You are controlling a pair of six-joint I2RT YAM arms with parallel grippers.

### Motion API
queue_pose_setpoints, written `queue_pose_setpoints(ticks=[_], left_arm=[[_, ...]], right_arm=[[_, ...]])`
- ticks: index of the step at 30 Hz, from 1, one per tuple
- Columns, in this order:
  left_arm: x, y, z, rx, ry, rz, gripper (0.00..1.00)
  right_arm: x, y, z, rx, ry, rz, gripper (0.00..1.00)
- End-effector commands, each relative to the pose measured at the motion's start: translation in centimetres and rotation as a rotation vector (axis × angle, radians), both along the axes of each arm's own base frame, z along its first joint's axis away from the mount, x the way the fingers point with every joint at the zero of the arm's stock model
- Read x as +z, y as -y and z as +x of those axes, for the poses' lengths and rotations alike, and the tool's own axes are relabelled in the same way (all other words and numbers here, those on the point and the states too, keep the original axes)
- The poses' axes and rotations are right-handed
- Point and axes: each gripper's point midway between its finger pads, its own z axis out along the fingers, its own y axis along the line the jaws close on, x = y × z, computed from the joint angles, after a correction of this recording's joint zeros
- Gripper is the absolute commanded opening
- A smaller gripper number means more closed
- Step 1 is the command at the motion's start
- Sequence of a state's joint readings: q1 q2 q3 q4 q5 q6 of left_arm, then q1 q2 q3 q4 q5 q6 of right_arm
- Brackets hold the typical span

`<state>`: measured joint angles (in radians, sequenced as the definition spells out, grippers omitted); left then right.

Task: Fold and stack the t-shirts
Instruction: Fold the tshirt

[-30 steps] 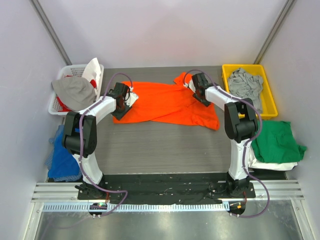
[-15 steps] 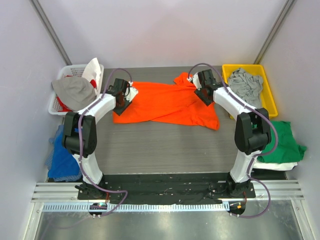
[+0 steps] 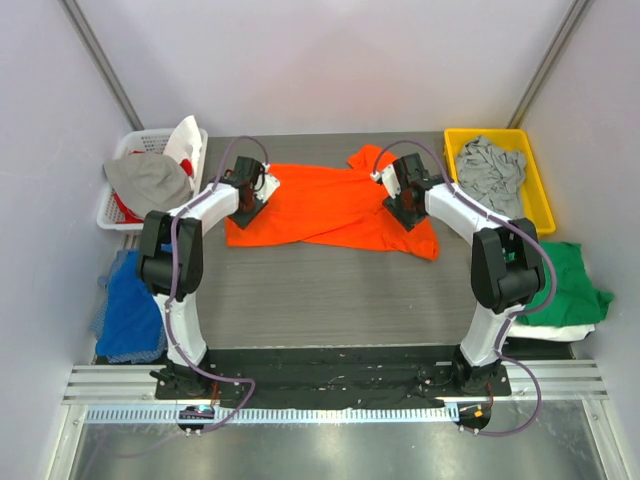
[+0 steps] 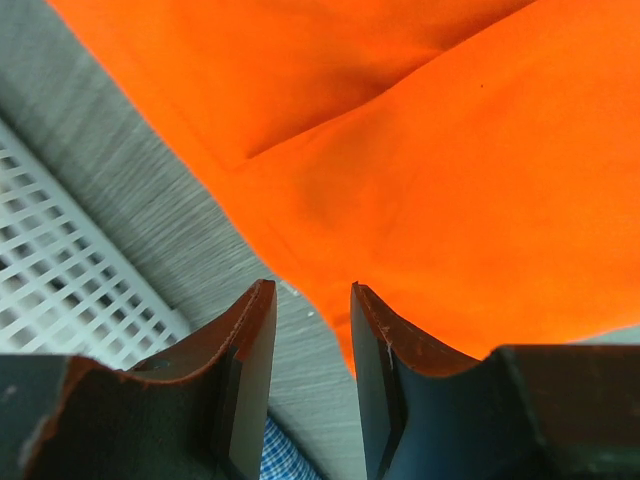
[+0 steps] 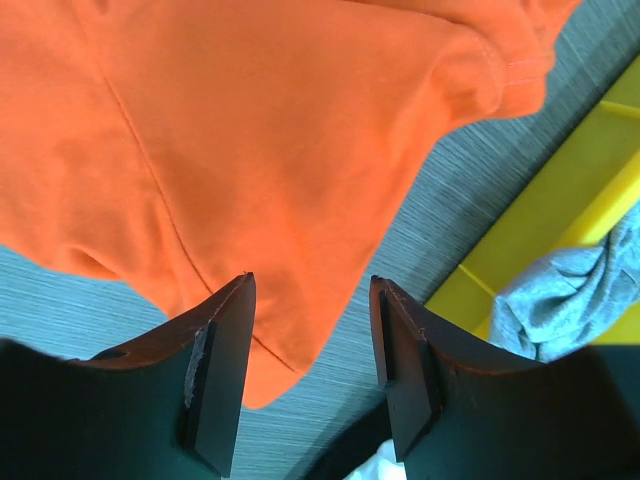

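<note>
A bright orange t-shirt (image 3: 330, 205) lies spread and rumpled across the far half of the table, one sleeve bunched at its far right. My left gripper (image 3: 250, 192) hovers open over the shirt's left edge. In the left wrist view that gripper (image 4: 311, 287) holds nothing, with the orange cloth (image 4: 450, 180) just past its tips. My right gripper (image 3: 403, 192) hangs open above the shirt's right side. The right wrist view shows this gripper (image 5: 311, 280) empty over the shirt's corner (image 5: 250, 150). A green t-shirt (image 3: 555, 280) lies on a white one (image 3: 540, 330) at the right.
A white basket (image 3: 118, 212) with grey and white cloth (image 3: 150, 180) stands at the far left. A yellow bin (image 3: 535, 200) at the far right holds a grey t-shirt (image 3: 490, 165). Blue cloth (image 3: 125, 310) lies off the table's left edge.
The right gripper has shifted a little nearer along the shirt's right side and its elbow has swung outward. The left gripper has edged slightly toward the table's far side. The shirt lies as before.
</note>
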<state>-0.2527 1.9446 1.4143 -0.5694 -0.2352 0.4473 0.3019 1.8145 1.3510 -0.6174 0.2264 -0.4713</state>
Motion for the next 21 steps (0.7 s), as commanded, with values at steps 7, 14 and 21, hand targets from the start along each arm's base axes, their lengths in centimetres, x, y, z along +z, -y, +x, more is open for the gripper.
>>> queue_pose_setpoints(ticks=[7, 14, 21], left_arm=[[-0.3, 0.1, 2.7, 0.026, 0.043, 0.001, 0.40], [-1.9, -0.5, 2.7, 0.033, 0.008, 0.041, 0.39], [-2.7, -1.1, 2.3, 0.028, -0.010, 0.084, 0.38]], right_arm=[[-1.4, -1.0, 0.1, 0.009, 0.001, 0.049, 0.56], [-4.5, -0.9, -0.3, 0.035, -0.033, 0.029, 0.56], [-7.1, -0.7, -1.0, 0.047, -0.080, 0.012, 0.56]])
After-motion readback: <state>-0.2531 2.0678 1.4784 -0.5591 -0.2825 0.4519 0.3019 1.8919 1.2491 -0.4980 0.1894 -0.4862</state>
